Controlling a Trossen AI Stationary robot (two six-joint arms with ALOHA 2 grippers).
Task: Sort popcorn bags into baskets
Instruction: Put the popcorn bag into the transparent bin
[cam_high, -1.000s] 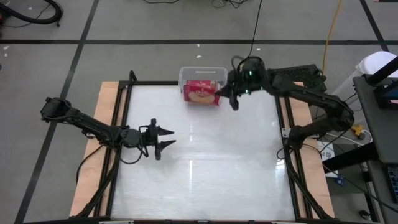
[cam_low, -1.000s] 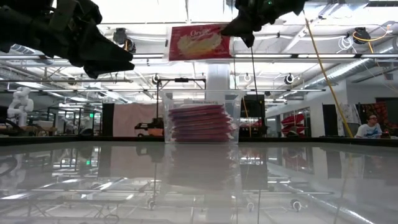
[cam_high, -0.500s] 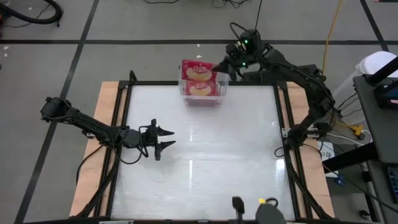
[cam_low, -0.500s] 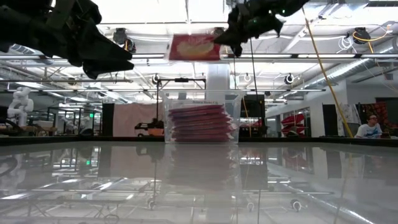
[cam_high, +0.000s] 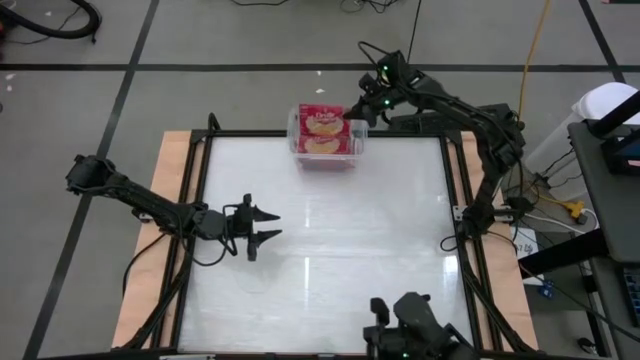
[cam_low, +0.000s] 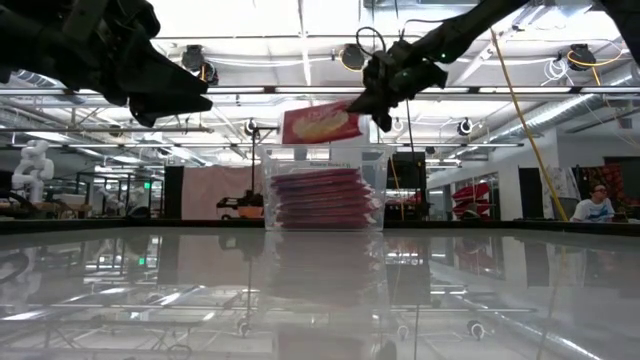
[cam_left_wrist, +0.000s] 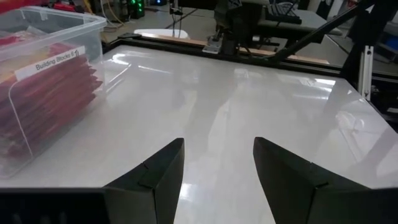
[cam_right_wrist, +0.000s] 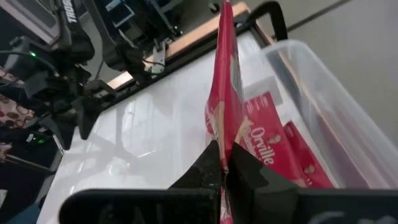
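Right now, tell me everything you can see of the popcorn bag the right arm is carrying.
The popcorn bag is a flat red packet with a yellow popcorn picture and white lettering on the upward face. The right gripper is shut on one edge, holding it clear above the clear bin, slightly tilted. It touches nothing else; more red packets lie stacked in the bin beneath.

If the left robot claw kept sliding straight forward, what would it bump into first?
Probably nothing soon: the open left gripper faces bare white table. The clear plastic bin of red popcorn packets sits off to the side.

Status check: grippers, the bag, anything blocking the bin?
Right gripper shut on popcorn bag, above clear bin. Left gripper open, idle mid-table. Nothing in the way.
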